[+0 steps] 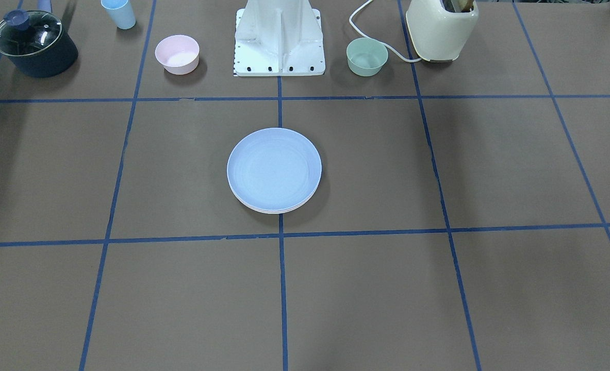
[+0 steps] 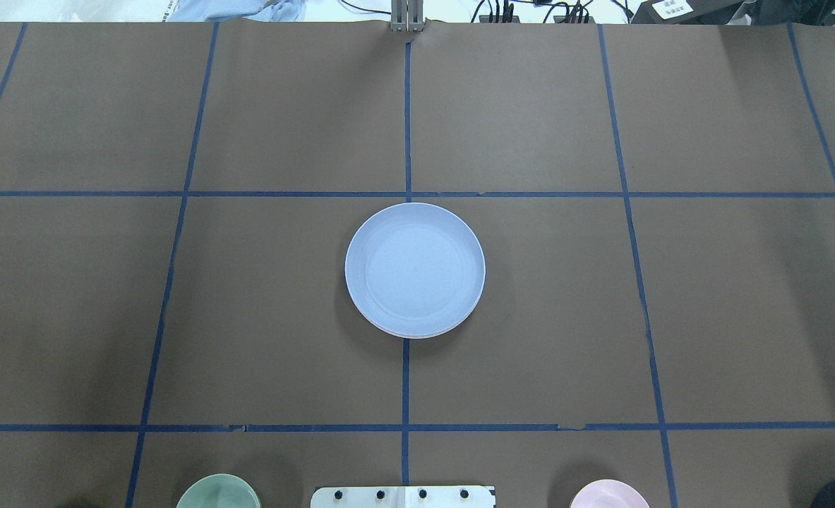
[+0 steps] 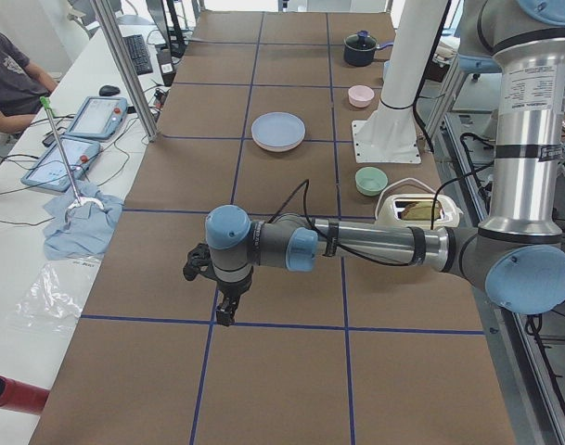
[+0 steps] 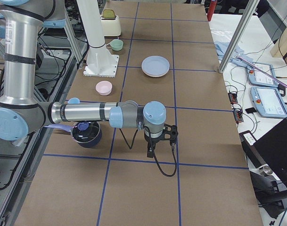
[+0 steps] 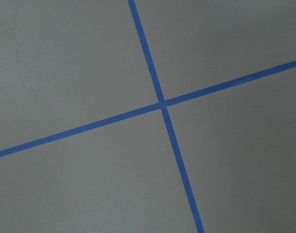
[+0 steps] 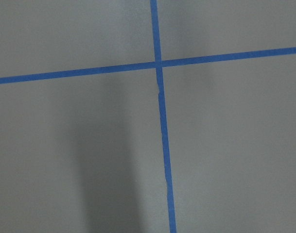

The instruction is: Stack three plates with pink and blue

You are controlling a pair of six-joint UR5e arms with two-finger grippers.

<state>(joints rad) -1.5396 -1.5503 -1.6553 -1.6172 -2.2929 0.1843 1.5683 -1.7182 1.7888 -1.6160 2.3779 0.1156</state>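
Though left pincer [image 3: 224, 313], right pincer [image 4: 150, 151] hang over table [image 3: 291, 389], well apart from blue plate [image 1: 274, 167], opening: cannot tell.

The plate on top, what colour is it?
The plate is light blue, clearest in the overhead view.

Both arms extended, wrists turned down.
The left silver-and-blue arm [image 3: 375, 246] holds its forearm level, left black two-finger gripper [image 3: 224, 315] pointing down. The right silver-and-blue arm [image 4: 86, 113] is posed alike, right black two-finger gripper [image 4: 150, 151] pointing down. Jaw spread unreadable from the side views.
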